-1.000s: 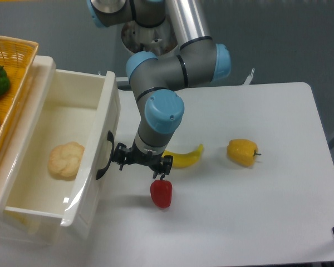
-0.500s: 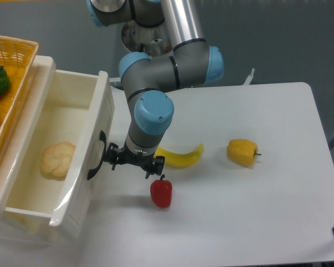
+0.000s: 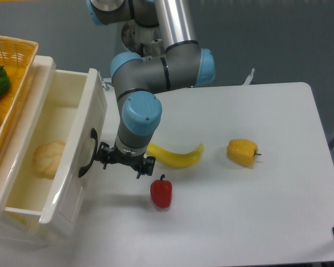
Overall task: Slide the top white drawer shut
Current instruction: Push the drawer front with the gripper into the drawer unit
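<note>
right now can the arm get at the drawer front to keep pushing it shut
Probably yes. The end effector sits right beside the top white drawer, next to its black handle, with nothing between them. The red pepper and banana lie on its other side, out of the way.

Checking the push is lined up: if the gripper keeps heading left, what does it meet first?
The front of the top white drawer, by its black handle. The gripper looks right against it, though depth is unclear.
</note>
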